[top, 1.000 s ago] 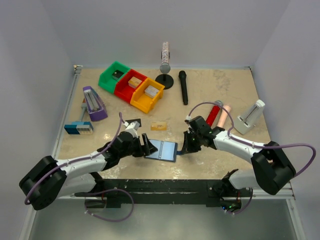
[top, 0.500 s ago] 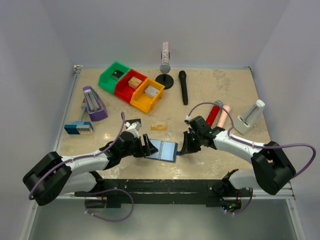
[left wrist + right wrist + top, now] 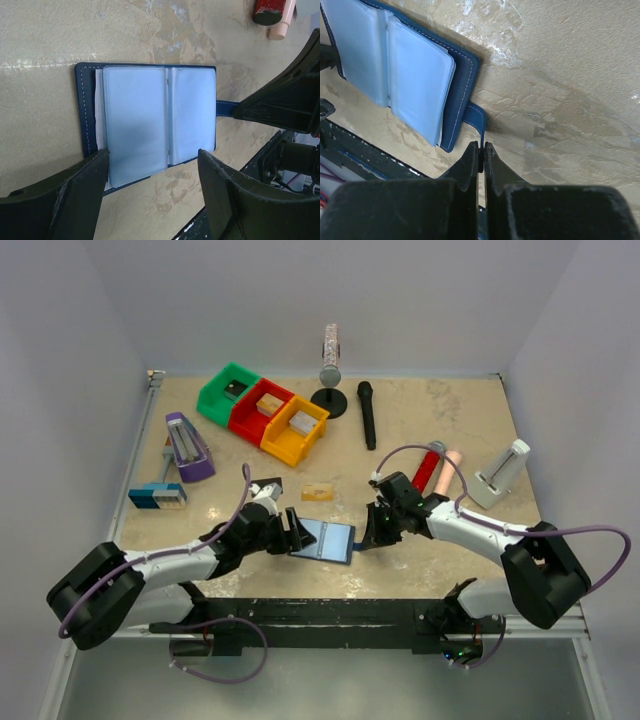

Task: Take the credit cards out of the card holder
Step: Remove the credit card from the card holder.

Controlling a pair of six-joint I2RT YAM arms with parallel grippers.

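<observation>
So the marble-look table (image 3: 450,430) has the card holder (image 3: 325,538) lying open flat near the front edge, with its pale blue pockets facing up. The left gripper (image 3: 292,532) has its jaws spread wide, straddling one side of the wallet and holding nothing. The right gripper (image 3: 480,150) is pinched tight on the little snap tab (image 3: 476,117). One tan-gold card (image 3: 317,490) sits on the table just behind the wallet.

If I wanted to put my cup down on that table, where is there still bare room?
The widest bare patch lies far right, between the black microphone and the white stand. A smaller one sits between the yellow bin and the tan card. Crowded: the left side, around the purple block, and the near middle around the card holder.
</observation>
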